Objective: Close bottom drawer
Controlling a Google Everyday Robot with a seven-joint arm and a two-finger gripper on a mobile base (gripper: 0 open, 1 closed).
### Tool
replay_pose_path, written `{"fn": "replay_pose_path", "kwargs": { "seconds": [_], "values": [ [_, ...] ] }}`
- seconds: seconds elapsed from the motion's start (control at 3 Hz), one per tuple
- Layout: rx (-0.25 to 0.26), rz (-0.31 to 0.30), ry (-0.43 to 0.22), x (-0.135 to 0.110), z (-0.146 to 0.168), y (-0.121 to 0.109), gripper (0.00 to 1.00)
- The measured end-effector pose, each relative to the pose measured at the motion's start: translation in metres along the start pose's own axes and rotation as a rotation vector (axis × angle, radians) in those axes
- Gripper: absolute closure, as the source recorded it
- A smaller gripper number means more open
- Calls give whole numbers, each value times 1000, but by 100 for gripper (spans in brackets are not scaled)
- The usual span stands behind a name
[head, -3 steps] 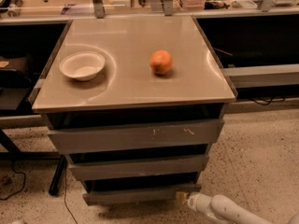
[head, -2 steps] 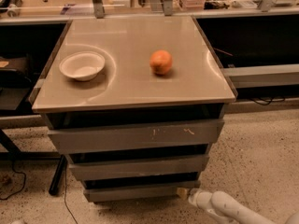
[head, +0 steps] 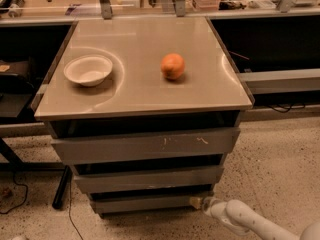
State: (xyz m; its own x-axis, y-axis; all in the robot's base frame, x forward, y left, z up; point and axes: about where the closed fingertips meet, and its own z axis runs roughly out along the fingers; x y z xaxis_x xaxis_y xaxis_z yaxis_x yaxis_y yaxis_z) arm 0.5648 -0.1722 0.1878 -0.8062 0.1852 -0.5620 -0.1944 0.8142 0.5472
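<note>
Down low, claw (head: 199,202) at right end of bottom drawer (head: 145,203), grip state unclear.

Down at 6 o'clock of the cabinet, under two wider-looking grey fronts: bottom drawer (head: 145,204). Plain grey metal front, unmarked, level, narrowest-looking of the three. Shows a dark slit along the upper edge (inside too dark to read); hard to tell how far out it stands. Meets the gripper (head: 199,202) at the 3 o'clock end of the front, pale tip touching or just beside that corner.
</note>
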Motion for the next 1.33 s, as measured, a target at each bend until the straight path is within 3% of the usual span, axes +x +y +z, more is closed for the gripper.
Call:
{"fn": "replay_pose_path", "kwargs": {
  "seconds": [0.67,1.0,1.33],
  "values": [
    [0,0,0,2,0,0,100],
    [36,38,21,18,-28,-4,100],
    [175,131,-17,28,-111,-32,100]
  ]
}}
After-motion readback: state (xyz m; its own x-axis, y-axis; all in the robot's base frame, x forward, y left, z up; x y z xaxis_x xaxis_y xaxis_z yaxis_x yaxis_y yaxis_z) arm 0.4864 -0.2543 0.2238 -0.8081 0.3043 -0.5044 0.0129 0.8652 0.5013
